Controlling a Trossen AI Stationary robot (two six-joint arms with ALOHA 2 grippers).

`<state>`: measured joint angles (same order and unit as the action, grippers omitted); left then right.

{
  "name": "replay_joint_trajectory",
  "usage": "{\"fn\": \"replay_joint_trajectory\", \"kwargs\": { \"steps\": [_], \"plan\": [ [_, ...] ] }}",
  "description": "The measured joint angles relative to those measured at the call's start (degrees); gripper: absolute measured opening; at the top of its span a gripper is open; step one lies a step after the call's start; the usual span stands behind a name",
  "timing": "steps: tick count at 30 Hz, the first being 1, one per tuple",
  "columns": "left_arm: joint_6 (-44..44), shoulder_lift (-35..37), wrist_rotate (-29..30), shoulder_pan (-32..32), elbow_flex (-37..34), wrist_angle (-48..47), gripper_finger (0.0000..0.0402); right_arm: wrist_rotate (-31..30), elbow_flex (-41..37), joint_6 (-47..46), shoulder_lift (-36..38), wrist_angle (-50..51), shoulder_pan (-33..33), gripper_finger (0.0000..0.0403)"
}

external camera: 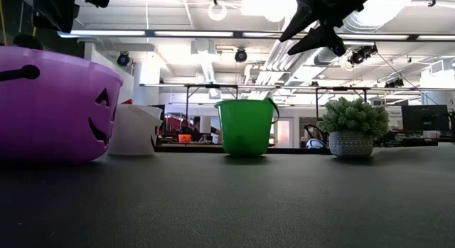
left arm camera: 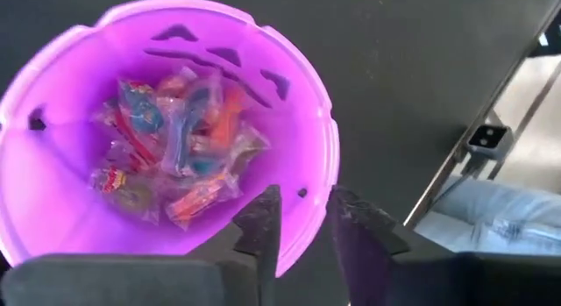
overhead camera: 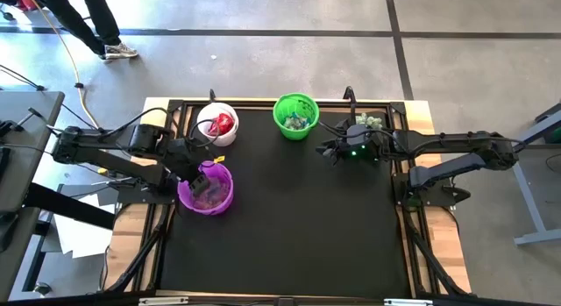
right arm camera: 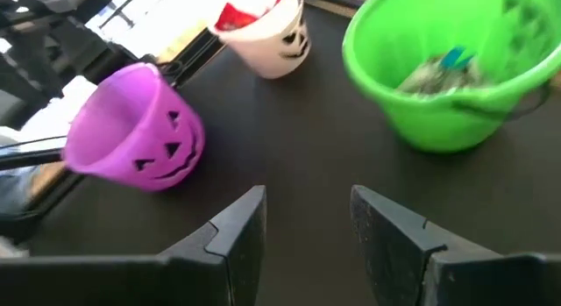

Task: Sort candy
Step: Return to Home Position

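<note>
- Candy point(left arm camera: 175, 157) in bright wrappers is piled inside the violet bucket point(left arm camera: 53, 113), which is set nearest, on the left side of the black table point(overhead camera: 289, 236).
- The left gripper point(left arm camera: 302, 205) is held right over this bucket's rim. Its fingers are parted a little, and nothing is held between them.
- The white bucket point(right arm camera: 279, 45) is placed just behind the violet one, and red candy point(right arm camera: 237, 15) is seen inside it.
- The green bucket point(right arm camera: 412, 122) is set farther back and to the right, near the far edge. Silvery candy point(right arm camera: 434, 74) is heaped in it.
- The right gripper point(right arm camera: 307, 201) is held up in the air just beside the green bucket. Its fingers are spread apart, and nothing is caught between them.
- A small potted plant point(external camera: 353, 127) is placed at the far right of the table.
- A person's legs point(overhead camera: 96, 25) are seen on the floor past the table.
</note>
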<state>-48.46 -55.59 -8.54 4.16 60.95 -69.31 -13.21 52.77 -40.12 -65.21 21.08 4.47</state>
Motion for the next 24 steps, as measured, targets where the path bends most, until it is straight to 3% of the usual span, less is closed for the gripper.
{"fn": "replay_joint_trajectory", "kwargs": {
  "steps": [5,14,16,21,24],
  "plan": [
    [-0.8,0.0,-2.1,0.3,0.2,0.6,0.0106,4.3,0.0,-5.8,0.0,0.5,0.0,0.0162],
    [1.3,0.6,-0.5,1.8,2.5,0.5,0.0091,13.3,0.0,-4.4,2.7,0.6,0.0,0.0162],
    [3.5,1.7,3.3,2.7,2.5,0.6,0.0089,14.5,0.0,-2.2,4.7,0.9,0.0,0.0162],
    [4.7,7.9,19.3,4.6,2.5,1.4,0.0088,14.8,0.0,7.0,11.1,4.2,0.0,0.0162],
    [5.2,13.0,25.1,5.7,2.5,3.2,0.0088,15.5,-0.6,11.4,15.1,4.0,0.0,0.0162]
  ]
}}
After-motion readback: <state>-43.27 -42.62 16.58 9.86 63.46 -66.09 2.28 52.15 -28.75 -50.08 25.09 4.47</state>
